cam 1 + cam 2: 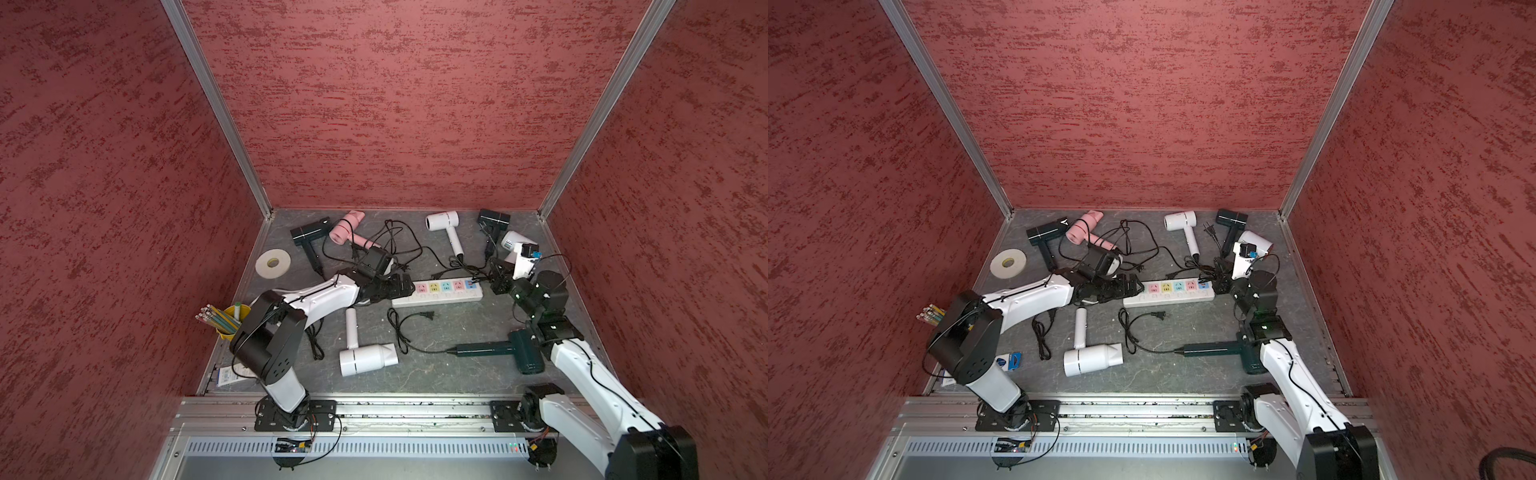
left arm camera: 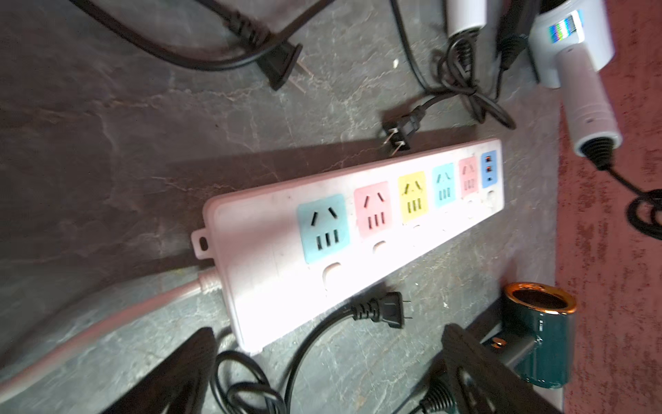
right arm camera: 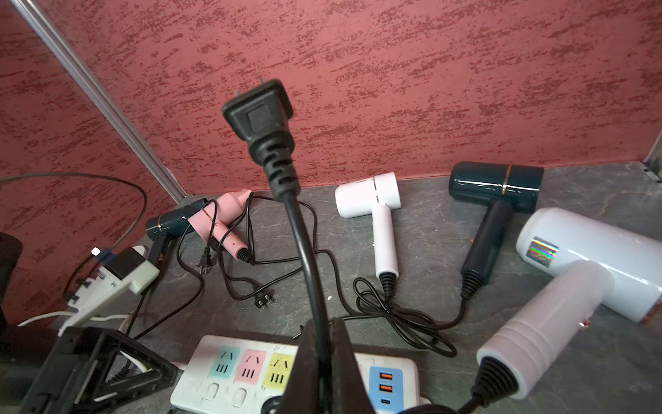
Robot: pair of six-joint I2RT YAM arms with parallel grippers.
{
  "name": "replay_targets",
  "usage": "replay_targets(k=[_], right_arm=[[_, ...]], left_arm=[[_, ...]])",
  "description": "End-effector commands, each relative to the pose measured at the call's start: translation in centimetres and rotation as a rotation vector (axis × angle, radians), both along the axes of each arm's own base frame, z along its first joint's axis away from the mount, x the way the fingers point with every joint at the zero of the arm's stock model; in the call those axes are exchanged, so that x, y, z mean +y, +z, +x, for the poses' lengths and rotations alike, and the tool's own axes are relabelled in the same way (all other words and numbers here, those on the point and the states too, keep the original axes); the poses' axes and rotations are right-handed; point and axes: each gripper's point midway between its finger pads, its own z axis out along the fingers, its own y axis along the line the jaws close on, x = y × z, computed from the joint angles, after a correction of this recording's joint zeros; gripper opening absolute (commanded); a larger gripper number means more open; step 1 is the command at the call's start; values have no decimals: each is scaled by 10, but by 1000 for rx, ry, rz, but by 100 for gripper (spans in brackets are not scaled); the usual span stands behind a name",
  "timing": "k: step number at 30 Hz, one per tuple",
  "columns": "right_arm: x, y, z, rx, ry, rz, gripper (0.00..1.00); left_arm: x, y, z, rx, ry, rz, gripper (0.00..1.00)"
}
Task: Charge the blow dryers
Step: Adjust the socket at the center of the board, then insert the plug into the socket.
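fingers of the right gripper are pressed together on a black cord, pinching it a little below its two-pin plug. the plug stands upright over the blue usb end of the power strip (which dryer this cord runs to i cannot tell). the left gripper hangs over the opposite, cable end of the strip, its fingers spread wide with nothing between them. every coloured socket on the strip shows open slots.

in a top view, five blow dryers lie behind the strip, toward the back wall. they are the pink dryer, a dark dryer just beside it, a small white dryer, a second dark dryer and a larger white dryer (this one nearest the usb end, partly hidden by the right wrist). in front of the strip, on the arm-base side, lie a big white dryer and the dark green dryer. the green one's cord ends in a loose plug just in front of the strip. another loose plug lies against the strip's rear edge.
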Motion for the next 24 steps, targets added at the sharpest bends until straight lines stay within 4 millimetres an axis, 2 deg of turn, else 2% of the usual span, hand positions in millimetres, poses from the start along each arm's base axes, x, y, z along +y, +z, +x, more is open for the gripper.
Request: replay_targets(k=[1,6,10,14,19,24], right_arm=[[18,4,-8,-60,124,-25,0],[31,-8,-13,-29,194,-84,0],[37,-17,-14,13,215,-137,0],[48,-26,-16,51,247,-179,0],[61,-35,-20,69,286,-218,0],[66,-39,-23,72,303,-228,0]], left_arm=[[4,28,-4,-56,-11,-38,100],[-12,75,-7,-122,-81,-197,100],[-33,119,-2,-161,-158,-374,100],[-58,149,2,-156,-233,-502,98],[-86,170,2,-118,-310,-593,95],[-101,170,10,-76,-333,-617,86]])
